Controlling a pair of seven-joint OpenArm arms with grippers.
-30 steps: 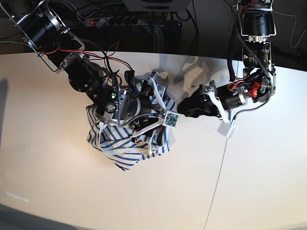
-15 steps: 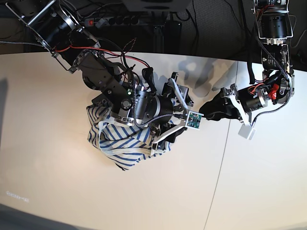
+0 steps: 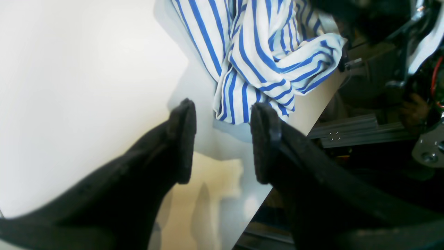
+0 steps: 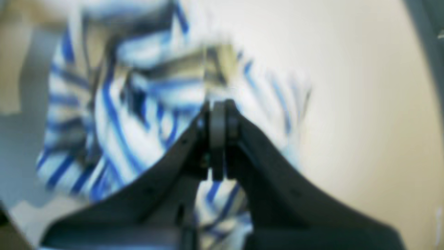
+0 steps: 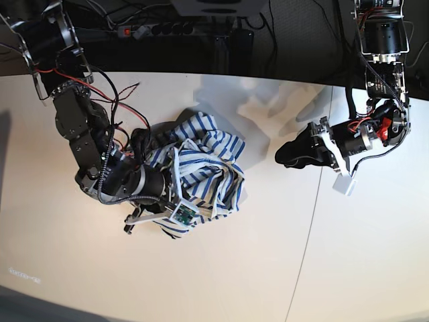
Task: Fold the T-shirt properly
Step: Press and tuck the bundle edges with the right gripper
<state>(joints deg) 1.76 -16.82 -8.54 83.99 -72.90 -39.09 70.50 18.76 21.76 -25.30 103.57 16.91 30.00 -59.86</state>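
Observation:
The T-shirt (image 5: 208,168), white with blue stripes, lies crumpled in a heap left of the table's middle. My right gripper (image 5: 144,221) is raised above the heap's lower left edge. In the right wrist view its pads (image 4: 218,118) press together, shut, with the blurred T-shirt (image 4: 138,114) right behind them; whether a fold is pinched cannot be told. My left gripper (image 5: 285,155) hovers to the right of the heap, apart from it. It is open (image 3: 222,139), and a striped hem of the T-shirt (image 3: 263,66) lies just beyond its fingertips, not between them.
The table's back edge (image 5: 268,79) runs close behind both arms. A seam (image 5: 305,235) crosses the white tabletop on the right. An aluminium frame rail (image 3: 347,132) shows past the table edge. A power strip (image 5: 167,28) and cables lie behind the table.
My right arm swung from above the shirt's right side across to its lower left and its jaws closed. More of the striped cloth now shows. The left arm barely shifted.

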